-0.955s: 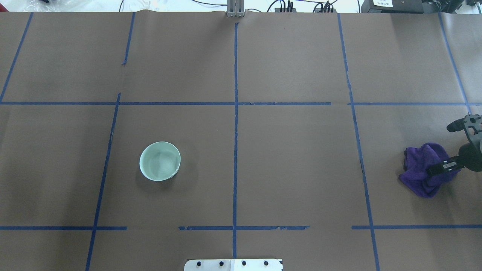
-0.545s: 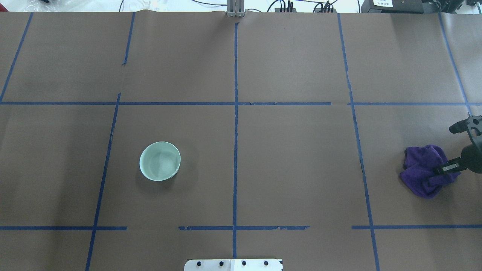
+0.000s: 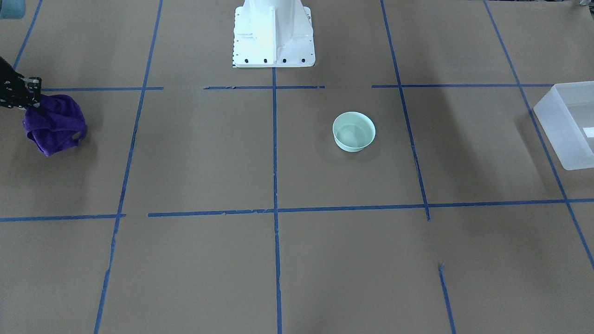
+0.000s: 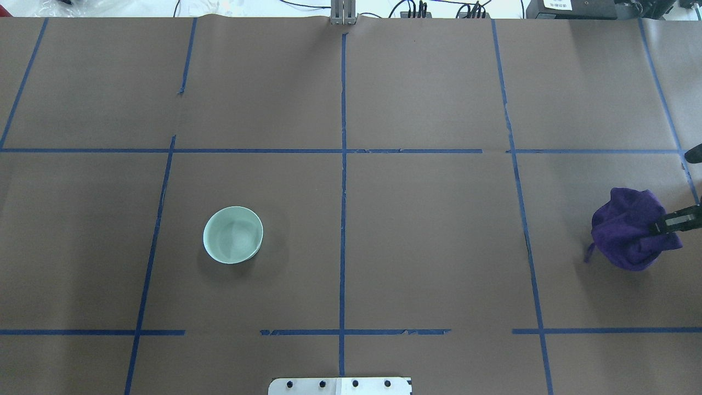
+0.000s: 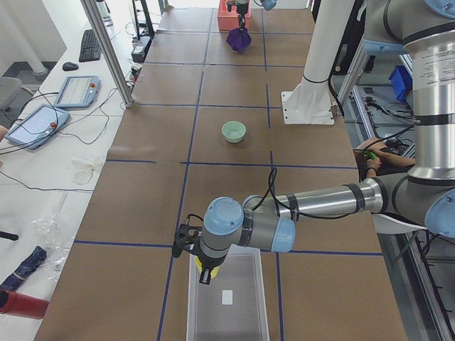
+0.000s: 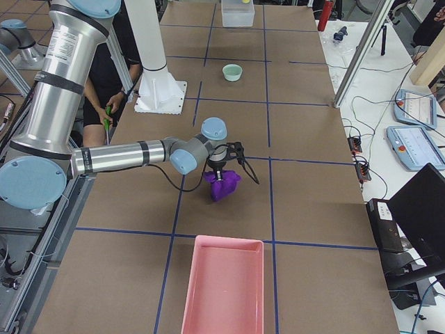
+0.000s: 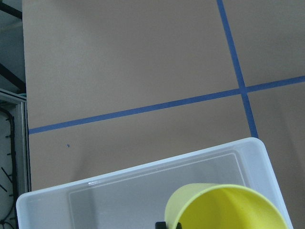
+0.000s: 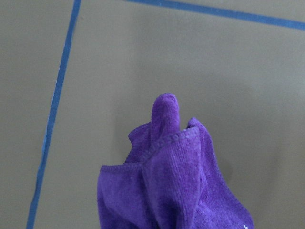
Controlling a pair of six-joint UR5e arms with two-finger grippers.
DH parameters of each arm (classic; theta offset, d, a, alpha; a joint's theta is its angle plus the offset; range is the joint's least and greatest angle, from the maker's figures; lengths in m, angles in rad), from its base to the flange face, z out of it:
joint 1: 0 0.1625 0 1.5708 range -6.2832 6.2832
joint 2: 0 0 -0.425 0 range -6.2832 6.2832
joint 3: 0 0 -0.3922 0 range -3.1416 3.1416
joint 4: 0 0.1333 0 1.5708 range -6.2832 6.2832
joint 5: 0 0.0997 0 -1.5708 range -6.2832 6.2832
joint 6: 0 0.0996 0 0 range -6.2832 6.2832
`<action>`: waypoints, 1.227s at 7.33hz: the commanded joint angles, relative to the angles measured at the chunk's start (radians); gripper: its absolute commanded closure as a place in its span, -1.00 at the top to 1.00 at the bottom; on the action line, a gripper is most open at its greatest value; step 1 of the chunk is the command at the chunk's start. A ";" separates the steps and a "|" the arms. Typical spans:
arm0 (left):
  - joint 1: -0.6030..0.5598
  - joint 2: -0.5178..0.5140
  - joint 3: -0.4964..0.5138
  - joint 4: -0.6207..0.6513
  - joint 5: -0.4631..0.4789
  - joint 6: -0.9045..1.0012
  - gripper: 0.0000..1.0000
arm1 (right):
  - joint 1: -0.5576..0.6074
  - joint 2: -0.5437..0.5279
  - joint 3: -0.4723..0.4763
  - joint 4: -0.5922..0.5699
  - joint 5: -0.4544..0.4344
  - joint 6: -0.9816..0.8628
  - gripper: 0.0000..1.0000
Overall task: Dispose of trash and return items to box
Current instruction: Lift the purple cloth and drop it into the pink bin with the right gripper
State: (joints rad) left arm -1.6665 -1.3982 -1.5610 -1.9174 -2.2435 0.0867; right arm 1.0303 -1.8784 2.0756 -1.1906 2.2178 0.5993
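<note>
Left end of table. The left gripper is closed on the yellow cup, whose mouth is tipped toward the wrist camera. The cup hangs over the box, near one corner and inside the line of the rim. The box sits close to the table's end edge. A tape cross lies just beyond the box's long wall.

Right end of table. The right gripper is clamped on a bunched purple cloth, which hangs below the jaws. I cannot tell whether its lowest folds touch the paper. One loose tail dangles on the side toward the table's centre. The cloth is apart from the pink tray, with a blue tape line between them.

Middle of table. The pale green bowl stands upright on the robot's left half, well apart from both grippers and the white robot base. Broad brown paper runs from the bowl to the box and to the cloth.
</note>
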 commanded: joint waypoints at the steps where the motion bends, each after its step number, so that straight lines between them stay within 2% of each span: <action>1: 0.030 0.008 0.038 -0.018 -0.014 -0.008 -1.00 | 0.106 0.004 0.101 -0.098 0.009 -0.029 -1.00; 2: 0.072 0.007 0.100 -0.090 -0.083 -0.008 -1.00 | 0.185 0.005 0.103 -0.101 0.028 -0.118 -1.00; 4: 0.152 0.007 0.194 -0.230 -0.106 -0.062 -1.00 | 0.273 0.008 0.098 -0.121 0.032 -0.191 -1.00; 5: 0.163 0.007 0.211 -0.242 -0.107 -0.062 -1.00 | 0.321 0.010 0.097 -0.124 0.031 -0.231 -1.00; 6: 0.168 0.007 0.210 -0.244 -0.108 -0.062 -0.23 | 0.358 0.012 0.093 -0.127 0.031 -0.278 -1.00; 7: 0.168 0.007 0.208 -0.258 -0.107 -0.059 0.99 | 0.384 0.012 0.093 -0.142 0.031 -0.298 -1.00; 8: 0.168 0.007 0.202 -0.277 -0.105 -0.064 1.00 | 0.411 0.025 0.093 -0.147 0.031 -0.303 -1.00; 9: 0.163 0.007 0.132 -0.263 -0.106 -0.067 1.00 | 0.436 0.027 0.090 -0.149 0.023 -0.315 -1.00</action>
State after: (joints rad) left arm -1.5006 -1.3913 -1.3727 -2.1826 -2.3494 0.0237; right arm 1.4310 -1.8578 2.1685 -1.3340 2.2473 0.3007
